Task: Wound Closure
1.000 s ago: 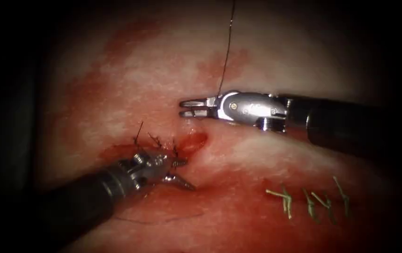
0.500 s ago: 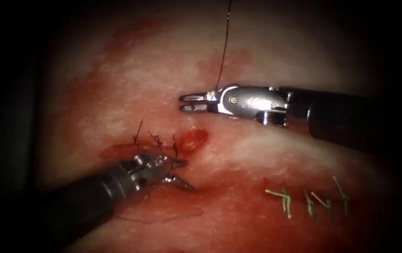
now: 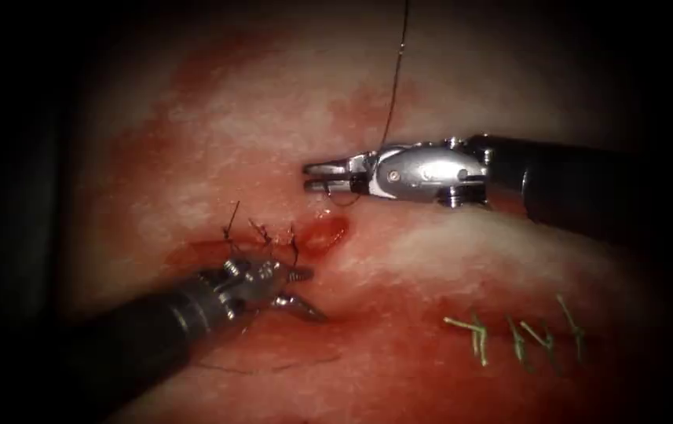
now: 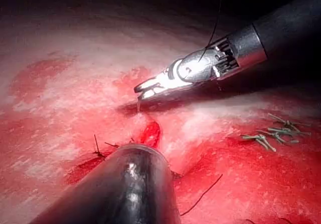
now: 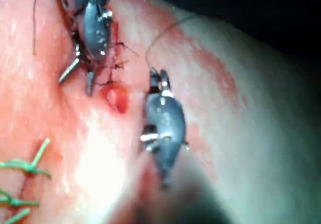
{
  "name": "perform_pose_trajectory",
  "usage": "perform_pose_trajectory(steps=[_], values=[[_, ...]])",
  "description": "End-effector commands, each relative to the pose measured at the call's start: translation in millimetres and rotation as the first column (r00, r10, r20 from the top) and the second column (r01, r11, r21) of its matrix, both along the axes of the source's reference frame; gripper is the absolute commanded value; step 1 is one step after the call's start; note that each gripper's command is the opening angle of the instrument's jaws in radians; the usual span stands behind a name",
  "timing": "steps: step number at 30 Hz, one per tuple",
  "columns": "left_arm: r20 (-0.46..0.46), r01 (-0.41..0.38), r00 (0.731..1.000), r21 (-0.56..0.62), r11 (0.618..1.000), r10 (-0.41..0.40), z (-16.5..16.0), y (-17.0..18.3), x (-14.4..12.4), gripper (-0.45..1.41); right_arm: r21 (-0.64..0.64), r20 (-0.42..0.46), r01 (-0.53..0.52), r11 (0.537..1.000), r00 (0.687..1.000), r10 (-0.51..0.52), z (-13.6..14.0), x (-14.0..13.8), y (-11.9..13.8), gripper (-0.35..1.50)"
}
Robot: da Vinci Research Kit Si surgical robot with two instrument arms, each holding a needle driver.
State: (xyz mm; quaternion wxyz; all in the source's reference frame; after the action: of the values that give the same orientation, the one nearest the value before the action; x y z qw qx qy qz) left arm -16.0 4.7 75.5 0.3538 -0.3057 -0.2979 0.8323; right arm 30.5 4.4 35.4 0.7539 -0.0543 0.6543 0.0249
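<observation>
Endoscope view: right tool (image 3: 319, 177), jaws slightly parted, holds the thread (image 3: 393, 94) above the cut (image 3: 322, 235); left tool (image 3: 301, 290), jaws spread, rests empty on the tissue (image 3: 446, 243). Needle: cannot tell where. Left wrist view: thread (image 4: 215, 23) crosses the right tool (image 4: 145, 89). Right wrist view: left tool (image 5: 75, 78) lies beside dark stitches (image 5: 119, 58).

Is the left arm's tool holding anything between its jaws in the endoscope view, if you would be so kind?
No, the left tool has its jaws spread open over the tissue beside the dark stitches, with nothing between them.
</observation>
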Motion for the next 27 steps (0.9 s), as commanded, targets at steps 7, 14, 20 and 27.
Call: perform_pose_trajectory(steps=[7, 14, 20, 27], values=[[0.001, -0.001, 1.000, -0.001, 1.000, 0.001, 0.5, 0.3, -0.5, 0.54, 0.069, -0.010, -0.020, 0.997, 1.000, 0.020, 0.6, 0.9, 1.0, -0.35], [0.000, -0.001, 1.000, -0.001, 1.000, 0.001, 0.5, 0.3, -0.6, 0.54, 0.346, 0.028, -0.047, 0.937, 0.999, 0.040, 1.7, 1.5, 2.3, -0.35], [0.000, -0.001, 1.000, -0.001, 1.000, 0.001, 0.5, 0.2, -0.6, 0.54, 0.454, 0.051, -0.062, 0.889, 0.998, 0.044, 2.7, 2.1, 2.8, -0.35], [0.000, -0.001, 1.000, -0.001, 1.000, 0.001, 0.6, 0.2, -0.6, 0.54, 0.526, 0.043, -0.062, 0.848, 0.998, 0.047, 2.5, 1.9, 2.7, -0.35]])
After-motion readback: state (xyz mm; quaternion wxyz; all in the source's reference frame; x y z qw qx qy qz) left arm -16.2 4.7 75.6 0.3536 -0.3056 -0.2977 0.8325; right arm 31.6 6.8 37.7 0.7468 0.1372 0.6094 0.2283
